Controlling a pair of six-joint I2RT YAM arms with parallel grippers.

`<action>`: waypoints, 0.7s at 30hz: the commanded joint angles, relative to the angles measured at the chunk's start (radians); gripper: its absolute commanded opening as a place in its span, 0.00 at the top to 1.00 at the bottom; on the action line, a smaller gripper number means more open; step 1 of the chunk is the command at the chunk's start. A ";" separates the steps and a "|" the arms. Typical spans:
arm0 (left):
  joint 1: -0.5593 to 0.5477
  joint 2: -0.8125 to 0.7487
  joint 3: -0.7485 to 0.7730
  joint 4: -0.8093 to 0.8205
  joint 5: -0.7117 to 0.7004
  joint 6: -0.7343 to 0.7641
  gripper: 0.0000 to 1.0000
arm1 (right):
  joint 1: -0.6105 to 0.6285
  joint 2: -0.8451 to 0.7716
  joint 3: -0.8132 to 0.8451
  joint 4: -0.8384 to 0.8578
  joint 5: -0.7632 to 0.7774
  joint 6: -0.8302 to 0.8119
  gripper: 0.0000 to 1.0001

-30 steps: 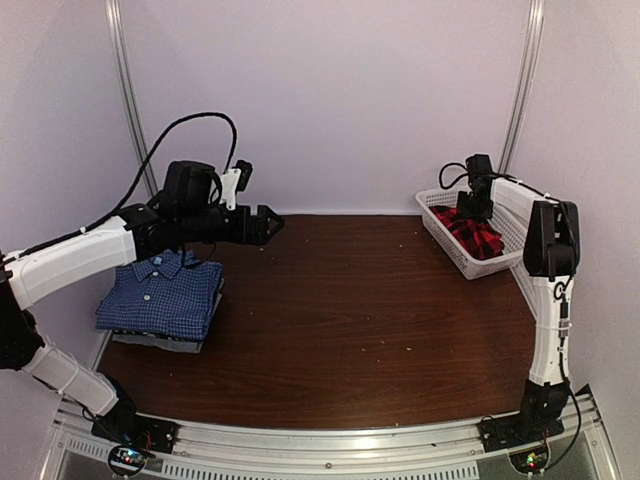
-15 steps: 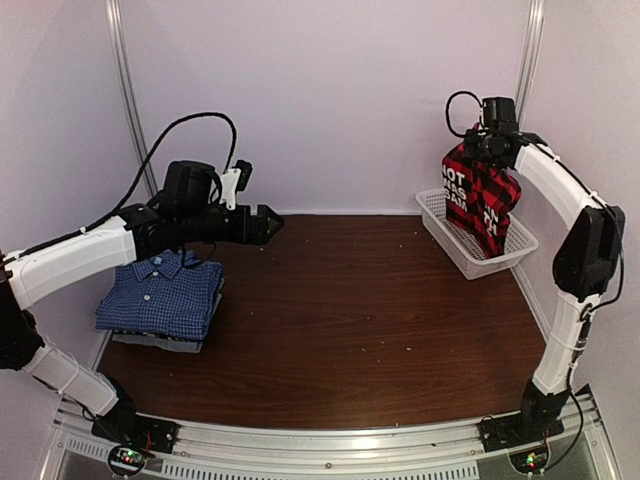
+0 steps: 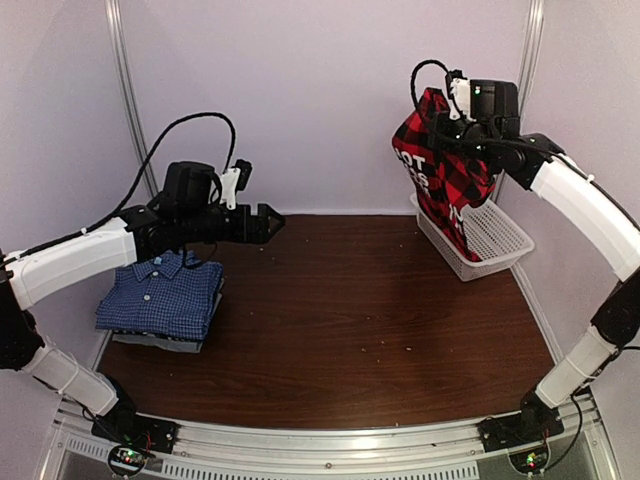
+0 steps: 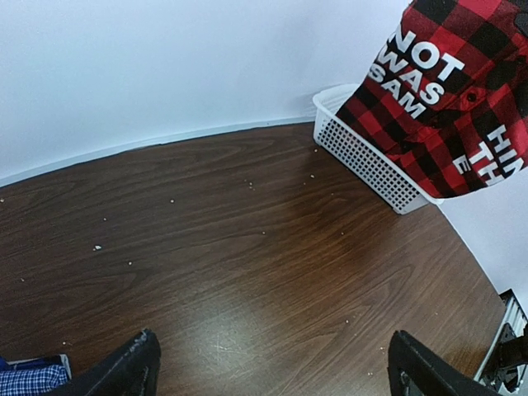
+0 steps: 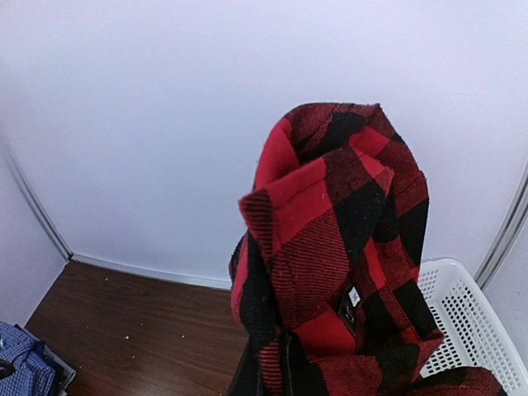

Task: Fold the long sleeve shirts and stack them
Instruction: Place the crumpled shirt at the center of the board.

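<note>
Top external: your right claw (image 3: pixel 455 115) clamps the red plaid shirt (image 3: pixel 440 180), dangling over the basket (image 3: pixel 503 236); lift the hem clear, then lower it onto the counter (image 3: pixel 350 310) for your open left claw (image 3: pixel 268 222) to spread.

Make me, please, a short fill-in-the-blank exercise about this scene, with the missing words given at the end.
1. The right gripper is shut on the hanging plaid shirt, which is ____ and black.
2. The left gripper is ____ and holds nothing.
3. The blue checked shirt lies folded on ____ of the stack.
Missing words: red; open; top.
</note>
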 commanded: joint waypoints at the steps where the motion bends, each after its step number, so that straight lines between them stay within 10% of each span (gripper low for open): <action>1: 0.005 -0.023 -0.034 0.070 0.013 -0.018 0.02 | 0.093 -0.039 -0.059 0.052 0.032 -0.049 1.00; 21: 0.005 -0.035 -0.036 0.072 -0.013 -0.029 0.02 | 0.281 -0.039 0.220 0.150 0.074 -0.283 1.00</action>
